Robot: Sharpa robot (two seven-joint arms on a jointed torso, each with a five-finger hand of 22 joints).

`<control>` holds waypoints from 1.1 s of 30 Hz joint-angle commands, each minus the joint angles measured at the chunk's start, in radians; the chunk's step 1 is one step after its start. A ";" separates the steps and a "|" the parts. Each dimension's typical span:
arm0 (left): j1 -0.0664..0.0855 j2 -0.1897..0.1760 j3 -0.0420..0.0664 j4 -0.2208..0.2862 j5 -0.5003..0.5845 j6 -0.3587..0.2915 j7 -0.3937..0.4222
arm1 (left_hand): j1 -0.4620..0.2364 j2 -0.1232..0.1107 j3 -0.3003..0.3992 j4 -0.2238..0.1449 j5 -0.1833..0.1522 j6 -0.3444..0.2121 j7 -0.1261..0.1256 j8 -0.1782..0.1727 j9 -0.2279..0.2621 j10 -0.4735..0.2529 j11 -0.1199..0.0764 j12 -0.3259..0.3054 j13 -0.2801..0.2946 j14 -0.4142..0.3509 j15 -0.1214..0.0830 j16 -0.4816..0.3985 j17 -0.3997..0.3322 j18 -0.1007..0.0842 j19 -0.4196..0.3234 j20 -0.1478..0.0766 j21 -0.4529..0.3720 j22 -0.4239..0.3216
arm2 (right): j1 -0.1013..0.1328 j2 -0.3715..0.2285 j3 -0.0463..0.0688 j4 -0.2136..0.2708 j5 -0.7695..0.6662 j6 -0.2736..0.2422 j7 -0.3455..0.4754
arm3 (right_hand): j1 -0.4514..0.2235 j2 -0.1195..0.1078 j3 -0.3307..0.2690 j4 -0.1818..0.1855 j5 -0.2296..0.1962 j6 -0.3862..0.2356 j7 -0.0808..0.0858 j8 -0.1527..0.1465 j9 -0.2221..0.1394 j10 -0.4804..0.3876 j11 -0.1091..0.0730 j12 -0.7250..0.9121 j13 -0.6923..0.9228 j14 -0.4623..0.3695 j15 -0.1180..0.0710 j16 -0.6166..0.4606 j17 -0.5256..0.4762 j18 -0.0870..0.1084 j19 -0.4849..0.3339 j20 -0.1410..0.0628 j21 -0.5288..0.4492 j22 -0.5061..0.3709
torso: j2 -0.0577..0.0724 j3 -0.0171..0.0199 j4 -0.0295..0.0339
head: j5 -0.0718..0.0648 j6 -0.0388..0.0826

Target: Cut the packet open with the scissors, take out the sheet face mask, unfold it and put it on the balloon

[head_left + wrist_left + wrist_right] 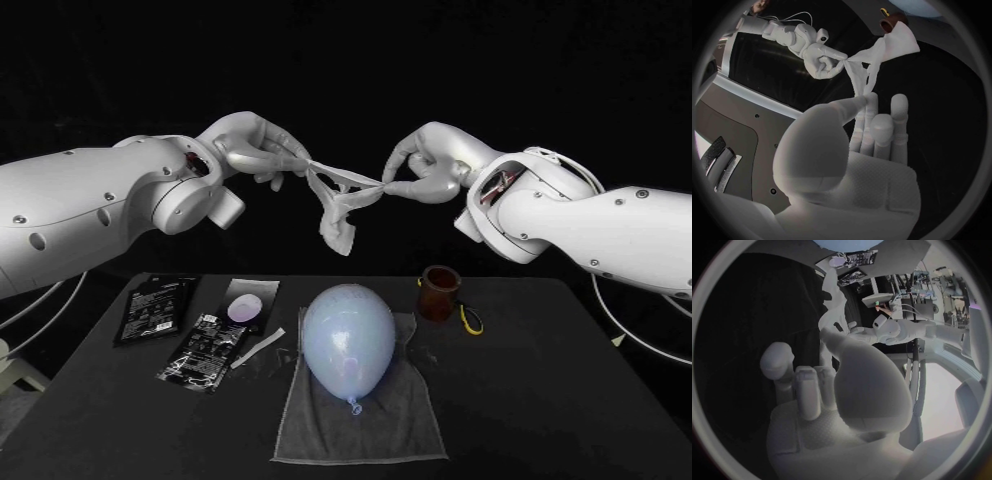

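Looking down on black counter (577,400) running across the lower head view. Reaching in over it from both sides: left arm (87,200) and right arm (606,225), both hovering well above the surface. Lying mid-counter: grey towel (361,430), carrying pale blue balloon (348,340) lengthwise, knot end pointing toward the robot. Hanging in the air between the two hands, well above the balloon: sheet face mask (342,205), stretching out partly unfolded, one end drooping. Grasping one side of the mask with left hand (260,150), fingers pinching it. Grasping the other side with right hand (426,165), fingers clenching on the mask edge. Checking in left wrist view: left hand (861,150) fingers (898,107) reaching up along the mask (873,60), right hand (820,57) pinching the far end. Lying flat on the counter's left part, near the towel: dark packet (154,308) and glossy packet (206,352), just beside each other. Standing upright just beyond the towel's right corner: brown cup (438,288). Lying just beside that: yellow-handled scissors (470,318). Lying between glossy packet and towel: thin pale strip (264,347).
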 commanded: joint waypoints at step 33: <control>0.002 -0.005 0.000 0.033 -0.039 0.042 0.022 | -0.002 0.008 0.004 0.000 0.003 0.009 0.002 0.006 0.014 0.006 0.001 0.003 0.002 0.005 -0.001 0.005 -0.002 0.008 0.007 -0.002 0.003 0.001 | 0.002 -0.017 0.007 0.045 -0.218 -0.061 -0.066 | -0.022 -0.003 0.013 0.000 0.003 0.015 -0.004 0.010 0.003 0.104 -0.012 0.004 0.263 0.106 -0.011 0.004 0.263 -0.012 0.015 0.000 0.023 0.126 | -0.002 -0.0007 0.0014 | 0.002 0.006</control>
